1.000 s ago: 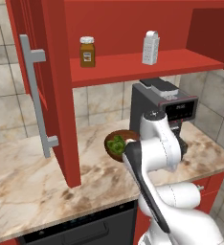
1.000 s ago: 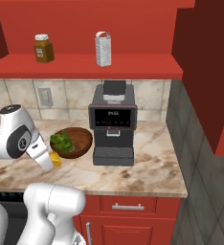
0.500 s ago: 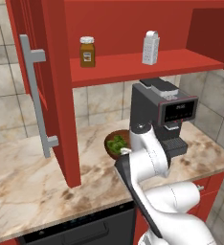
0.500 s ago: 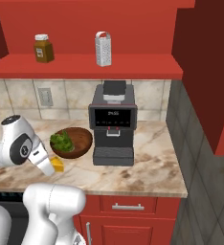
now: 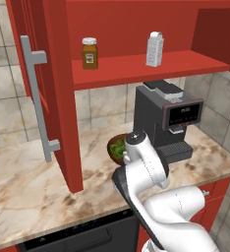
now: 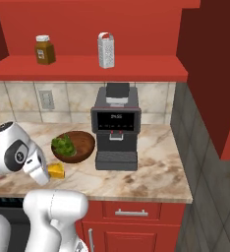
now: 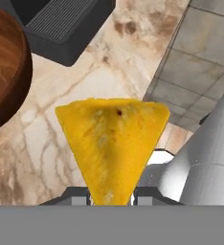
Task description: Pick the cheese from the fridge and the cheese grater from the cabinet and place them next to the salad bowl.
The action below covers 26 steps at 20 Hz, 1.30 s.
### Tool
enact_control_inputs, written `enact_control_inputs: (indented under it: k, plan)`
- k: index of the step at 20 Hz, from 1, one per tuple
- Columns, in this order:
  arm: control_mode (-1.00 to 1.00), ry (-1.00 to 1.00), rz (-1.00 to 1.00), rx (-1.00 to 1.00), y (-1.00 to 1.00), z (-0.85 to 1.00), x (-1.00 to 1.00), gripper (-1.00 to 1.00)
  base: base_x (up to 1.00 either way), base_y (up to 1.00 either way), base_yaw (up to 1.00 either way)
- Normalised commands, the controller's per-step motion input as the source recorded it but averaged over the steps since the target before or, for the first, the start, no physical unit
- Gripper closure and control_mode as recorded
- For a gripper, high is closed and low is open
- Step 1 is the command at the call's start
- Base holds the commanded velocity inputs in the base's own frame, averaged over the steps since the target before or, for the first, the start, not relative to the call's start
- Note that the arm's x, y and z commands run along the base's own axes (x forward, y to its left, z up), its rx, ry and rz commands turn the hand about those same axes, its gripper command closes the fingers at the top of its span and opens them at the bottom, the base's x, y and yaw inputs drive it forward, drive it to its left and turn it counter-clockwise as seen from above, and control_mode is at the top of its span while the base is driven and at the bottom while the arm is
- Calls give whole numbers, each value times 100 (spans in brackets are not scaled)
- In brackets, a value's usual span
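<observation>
My gripper (image 7: 111, 197) is shut on the cheese (image 7: 111, 143), a yellow-orange wedge held low over the marble counter (image 6: 151, 172). In the right base view the cheese (image 6: 56, 170) hangs just in front of the salad bowl (image 6: 73, 146), a dark-brown bowl with green leaves, and the gripper (image 6: 47, 173) is at its left. My arm partly hides the salad bowl (image 5: 118, 147) in the left base view. The cheese grater (image 6: 105, 50) stands upright on the red cabinet's shelf (image 6: 87, 69); the cabinet door (image 5: 38, 98) is open. The fridge is out of view.
A black coffee machine (image 6: 116, 128) stands right of the bowl, its drip tray (image 7: 66, 24) close to the cheese. A brown jar (image 6: 44, 49) with a white lid shares the shelf with the grater. The open door's grey bar handle (image 5: 37, 98) juts out over the counter's left side.
The arm has folded down and forward, carrying the cheese lower toward the counter in front of the bowl. The grater and the jar have stayed put.
</observation>
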Motion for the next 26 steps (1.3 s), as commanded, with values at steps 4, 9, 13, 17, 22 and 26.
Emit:
enact_control_inputs:
  k: [4, 9, 13, 17, 22, 26]
  plan:
    - [-100, -5, -22, 0, 3, -35, 9, 100, 0, 0, 0]
    - [-100, -4, -8, 0, 24, -27, 14, 100, 0, 0, 0]
    - [-100, 0, 0, 0, 31, -12, 13, 100, 0, 0, 0]
    - [-100, 0, 5, 0, 24, -7, 14, 100, 0, 0, 0]
    - [-100, 5, 13, 0, 8, -3, 19, 100, 0, 0, 0]
    - [-100, 11, 15, 0, 0, -1, 28, 100, 0, 0, 0]
